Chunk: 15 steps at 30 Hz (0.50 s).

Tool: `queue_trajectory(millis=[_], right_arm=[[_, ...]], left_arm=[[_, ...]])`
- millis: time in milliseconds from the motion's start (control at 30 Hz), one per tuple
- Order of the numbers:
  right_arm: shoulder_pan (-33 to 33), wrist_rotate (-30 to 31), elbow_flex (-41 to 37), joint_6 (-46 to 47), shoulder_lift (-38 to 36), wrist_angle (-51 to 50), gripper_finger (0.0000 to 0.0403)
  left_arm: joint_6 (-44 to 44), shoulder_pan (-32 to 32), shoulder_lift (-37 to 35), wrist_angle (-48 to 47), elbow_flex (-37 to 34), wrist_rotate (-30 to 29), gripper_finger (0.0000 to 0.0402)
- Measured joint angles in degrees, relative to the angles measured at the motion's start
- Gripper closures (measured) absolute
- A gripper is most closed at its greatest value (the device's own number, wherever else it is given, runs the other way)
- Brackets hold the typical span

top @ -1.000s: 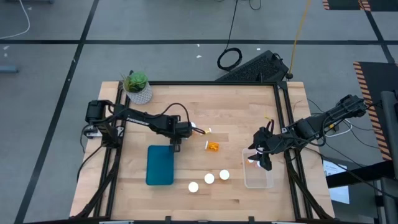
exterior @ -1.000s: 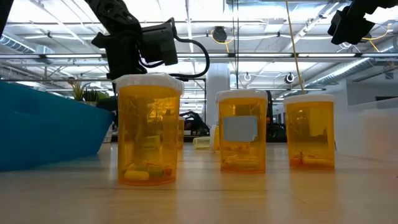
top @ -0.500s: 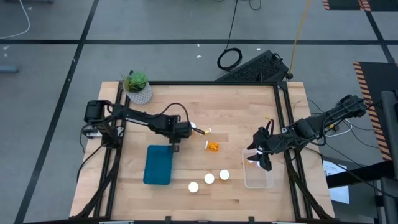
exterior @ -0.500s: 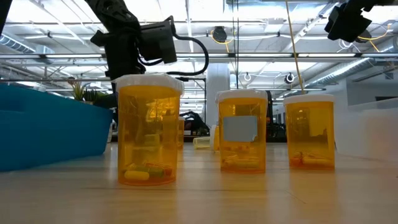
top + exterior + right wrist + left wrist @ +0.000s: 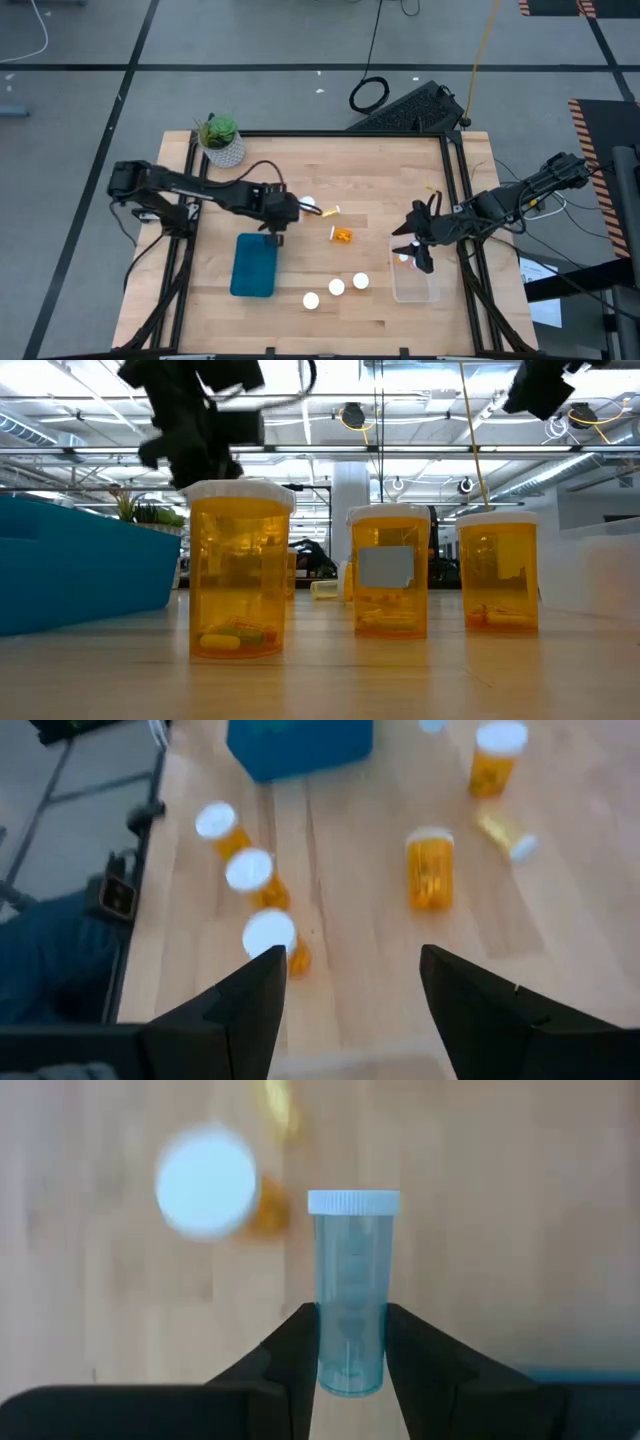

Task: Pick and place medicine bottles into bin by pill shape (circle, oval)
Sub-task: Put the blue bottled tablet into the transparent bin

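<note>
My left gripper (image 5: 348,1342) clamps a translucent white-capped pill bottle (image 5: 352,1290); I'd center over the blue plastic bin (image 5: 255,266) before releasing. Right gripper (image 5: 348,982) spread wide.

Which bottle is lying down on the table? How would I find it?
Start at the blue bin on the wooden table. Look between it and the clear bin, a bit farther back: the orange bottle is there. It lies on its side, so you see orange, while the three standing bottles nearer the front show only white caps.

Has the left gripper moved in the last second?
Yes. In the high view the left gripper has shifted slightly toward the plant side, away from the lying bottle.
</note>
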Motion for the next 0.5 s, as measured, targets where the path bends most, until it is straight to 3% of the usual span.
queue_trajectory(millis=[300, 500], right_arm=[[-2.4, 7.5, 0.0, -14.1, 1.0, 14.3, 0.0177], [-5.3, 7.4, 0.1, -16.3, 6.2, 29.0, 0.0177]], left_arm=[[-0.3, -6.2, -7.6, 17.8, 0.1, -0.7, 0.0289], [2.7, -8.3, -7.1, 34.9, 0.1, -1.6, 0.0289]])
